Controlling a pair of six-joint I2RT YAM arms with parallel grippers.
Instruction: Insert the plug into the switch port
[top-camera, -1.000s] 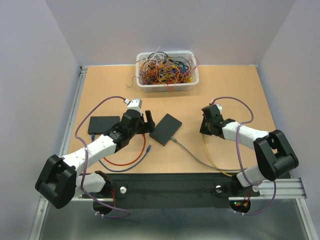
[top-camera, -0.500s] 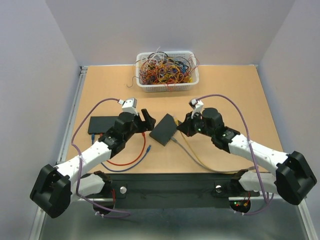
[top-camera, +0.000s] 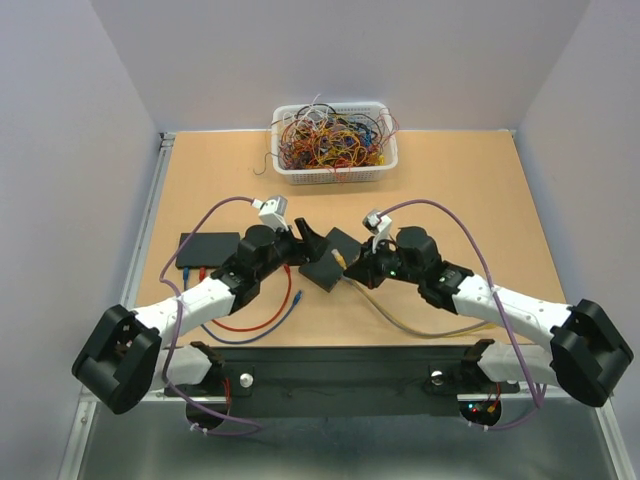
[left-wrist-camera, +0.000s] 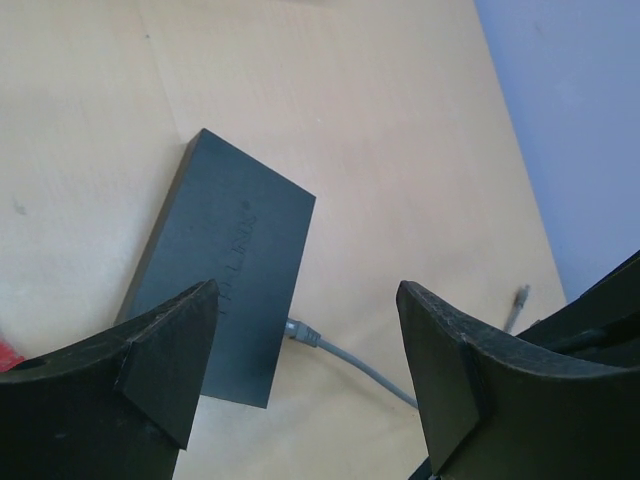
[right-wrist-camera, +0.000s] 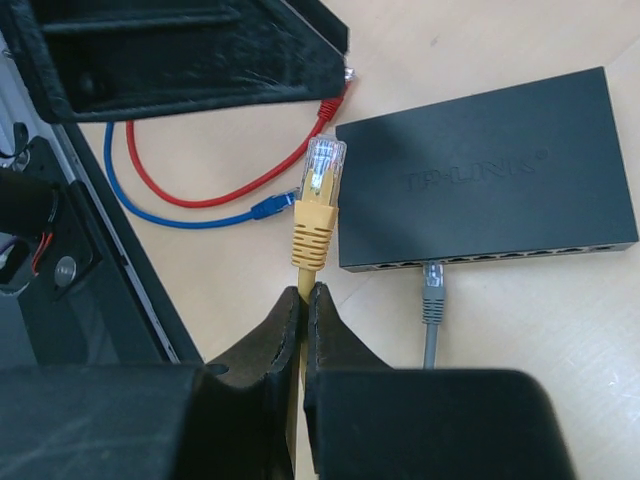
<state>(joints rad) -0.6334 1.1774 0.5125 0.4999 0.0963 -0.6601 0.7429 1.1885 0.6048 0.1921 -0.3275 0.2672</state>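
Right wrist: yellow plug (right-wrist-camera: 318, 200) in tight right pincer (right-wrist-camera: 303, 300), near switch port (right-wrist-camera: 520, 253).

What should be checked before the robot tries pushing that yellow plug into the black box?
1. Plug held: ok; right gripper shut on the yellow plug's rear.
2. Plug facing the switch ports: not ok; it points alongside the switch's short end.
3. Free port: ok; only the grey plug is seen in one.
4. Switch steadied: not ok; left gripper open above it, not gripping.
5. Plug clip orientation: cannot tell.
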